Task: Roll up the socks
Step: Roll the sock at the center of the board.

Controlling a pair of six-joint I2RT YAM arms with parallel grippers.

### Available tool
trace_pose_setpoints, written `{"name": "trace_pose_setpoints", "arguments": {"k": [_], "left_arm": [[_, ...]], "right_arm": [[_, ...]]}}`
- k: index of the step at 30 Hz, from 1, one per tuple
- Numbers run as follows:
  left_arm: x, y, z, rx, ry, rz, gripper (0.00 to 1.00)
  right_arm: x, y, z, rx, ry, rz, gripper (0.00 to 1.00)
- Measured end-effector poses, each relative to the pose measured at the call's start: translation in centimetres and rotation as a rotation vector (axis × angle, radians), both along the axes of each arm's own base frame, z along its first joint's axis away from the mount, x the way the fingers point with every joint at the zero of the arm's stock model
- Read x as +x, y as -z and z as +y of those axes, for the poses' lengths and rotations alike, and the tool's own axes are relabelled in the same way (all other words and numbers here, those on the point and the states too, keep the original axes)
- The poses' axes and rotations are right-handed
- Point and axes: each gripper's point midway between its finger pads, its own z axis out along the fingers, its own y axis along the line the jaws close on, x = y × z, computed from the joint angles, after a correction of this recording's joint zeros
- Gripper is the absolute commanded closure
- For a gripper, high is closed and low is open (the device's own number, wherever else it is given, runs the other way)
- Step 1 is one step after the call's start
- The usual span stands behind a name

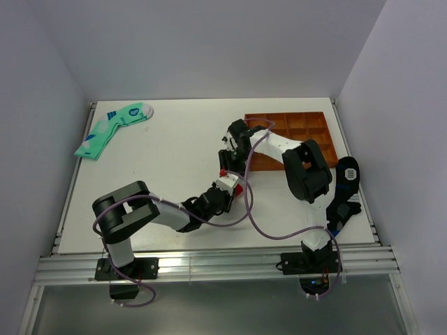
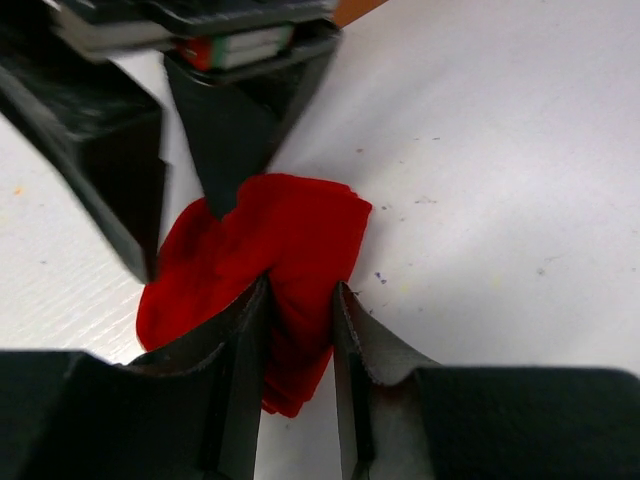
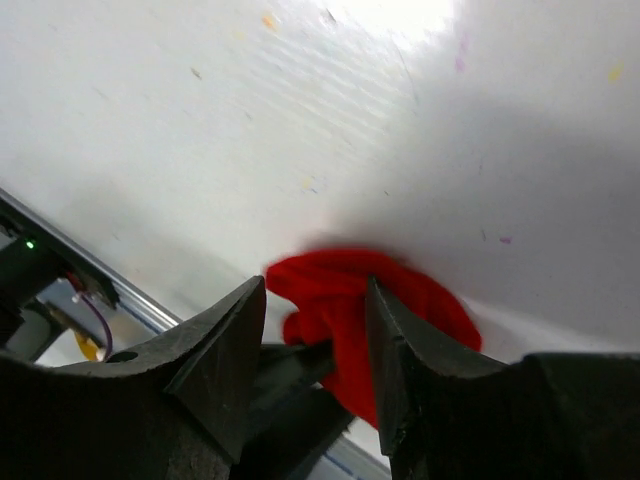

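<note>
The red socks [image 2: 290, 230] lie bunched in a small bundle on the white table, just left of the brown tray; in the top view only a bit of the red socks [image 1: 239, 188] shows under the arms. My left gripper [image 2: 300, 320] is shut on the near end of the bundle, with fabric pinched between both fingers. My right gripper [image 3: 315, 300] comes down from the far side and stands open over the socks [image 3: 400, 300]. Its right finger [image 3: 400, 350] touches the fabric, and a gap shows beside the left one. Both grippers meet at the bundle [image 1: 229, 183].
A brown compartment tray [image 1: 328, 132] sits at the back right, close behind the right arm. A mint-green sock [image 1: 112, 129] lies at the back left. A black patterned sock [image 1: 347, 174] lies by the right edge. The table's metal rail [image 1: 209, 262] runs along the front.
</note>
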Motion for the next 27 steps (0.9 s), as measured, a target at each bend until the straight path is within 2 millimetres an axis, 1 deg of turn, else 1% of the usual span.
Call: {"name": "trace_pose_setpoints", "arguments": {"k": [4, 8, 11, 15, 17, 20, 25, 27], "left_arm": [[-0.3, -0.1, -0.9, -0.041, 0.044, 0.030, 1.00], [-0.3, -0.1, -1.3, -0.077, 0.077, 0.063, 1.00], [-0.1, -0.2, -1.5, -0.108, 0.097, 0.089, 1.00], [0.2, -0.2, -1.9, -0.135, 0.110, 0.119, 1.00], [0.4, -0.2, -2.3, -0.143, 0.115, 0.131, 1.00], [0.6, -0.2, -2.8, -0.154, 0.120, 0.144, 1.00], [0.8, -0.2, -3.0, -0.157, 0.127, 0.163, 1.00], [0.8, -0.2, -3.0, -0.161, 0.127, 0.173, 1.00]], "right_arm": [[1.6, -1.4, 0.7, 0.035, 0.034, -0.073, 0.48], [3.2, -3.5, 0.9, 0.068, 0.077, -0.149, 0.48], [4.3, -4.8, 0.5, 0.076, 0.115, -0.192, 0.48], [5.6, -5.0, -0.6, 0.054, 0.174, -0.219, 0.49], [6.2, -5.0, -1.4, 0.034, 0.216, -0.236, 0.49], [5.9, -5.2, -3.1, 0.000, 0.281, -0.247, 0.49], [5.6, -6.8, -6.1, -0.002, 0.406, -0.285, 0.49], [5.5, -7.4, -7.7, -0.006, 0.464, -0.297, 0.48]]}}
